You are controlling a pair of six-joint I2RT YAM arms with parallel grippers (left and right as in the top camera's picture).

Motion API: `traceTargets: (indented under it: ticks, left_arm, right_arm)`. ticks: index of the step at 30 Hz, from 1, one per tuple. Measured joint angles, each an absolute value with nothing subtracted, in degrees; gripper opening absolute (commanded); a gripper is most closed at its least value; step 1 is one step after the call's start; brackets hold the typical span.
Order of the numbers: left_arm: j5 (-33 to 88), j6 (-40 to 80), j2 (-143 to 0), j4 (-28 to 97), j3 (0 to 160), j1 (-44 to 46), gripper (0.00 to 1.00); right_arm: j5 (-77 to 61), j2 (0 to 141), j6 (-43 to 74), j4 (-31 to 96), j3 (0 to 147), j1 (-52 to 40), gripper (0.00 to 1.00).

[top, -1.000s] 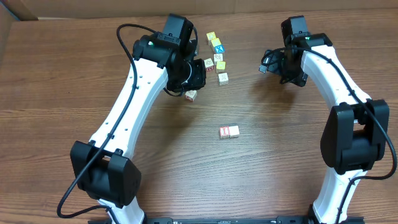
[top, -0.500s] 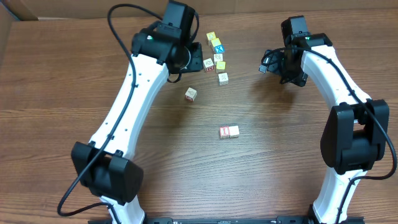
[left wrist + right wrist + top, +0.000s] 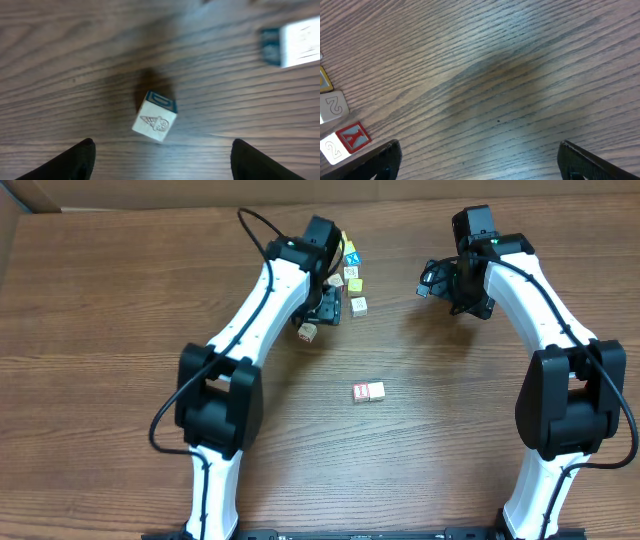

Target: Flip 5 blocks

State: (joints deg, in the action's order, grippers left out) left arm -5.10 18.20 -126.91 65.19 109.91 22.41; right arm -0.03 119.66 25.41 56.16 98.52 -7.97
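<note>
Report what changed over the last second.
The left gripper opened and let go of the block, which now lies free on the table. The left arm swung rightward. The right gripper, the pair of blocks and the cluster of blocks stayed put.

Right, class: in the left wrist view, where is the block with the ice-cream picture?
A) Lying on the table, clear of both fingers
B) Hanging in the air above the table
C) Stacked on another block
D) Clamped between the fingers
A: the block rests on the table, with bare wood showing between it and each finger of the left gripper, whose jaws stand wide apart.
</note>
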Motion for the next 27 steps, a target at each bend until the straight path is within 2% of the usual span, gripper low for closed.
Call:
traceTargets:
  ticks: [4, 5, 6, 9, 11, 15, 17, 19, 25, 27]
  left_arm:
    - [-5.5, 16.3, -129.7, 65.4, 109.9, 22.4, 0.66]
    - [-5.5, 16.1, -130.4, 65.4, 109.9, 22.4, 0.61]
    - [-5.5, 15.9, -130.9, 65.4, 109.9, 22.4, 0.48]
    - [-5.8, 15.2, -132.6, 65.2, 109.9, 22.4, 0.44]
    - [-5.9, 15.0, -133.0, 64.9, 109.9, 22.4, 0.36]
    - [-5.9, 14.6, -133.1, 64.5, 109.9, 22.2, 0.34]
    - [-5.9, 14.6, -133.1, 64.5, 109.9, 22.0, 0.46]
    - [-6.1, 14.6, -133.1, 64.5, 109.9, 21.8, 0.49]
    - [-6.3, 14.5, -133.1, 64.5, 109.9, 21.1, 0.38]
    - [-6.3, 14.7, -133.1, 64.5, 109.9, 21.1, 0.28]
  right_arm:
    - [0.0, 119.7, 25.4, 56.1, 98.5, -8.0, 1.00]
    - [0.0, 119.7, 25.4, 56.1, 98.5, -8.0, 1.00]
    - [0.0, 119.7, 25.4, 56.1, 98.5, -8.0, 1.00]
    - [0.0, 119.7, 25.4, 56.1, 98.5, -8.0, 1.00]
    - [0.0, 119.7, 25.4, 56.1, 98.5, -8.0, 1.00]
    - [0.0, 119.7, 25.4, 56.1, 98.5, -8.0, 1.00]
    - [0.0, 119.7, 25.4, 56.1, 98.5, -8.0, 1.00]
    - [0.0, 119.7, 25.4, 56.1, 98.5, -8.0, 1.00]
    - [0.0, 119.7, 25.4, 56.1, 98.5, -8.0, 1.00]
    - [0.0, 119.7, 25.4, 56.1, 98.5, -8.0, 1.00]
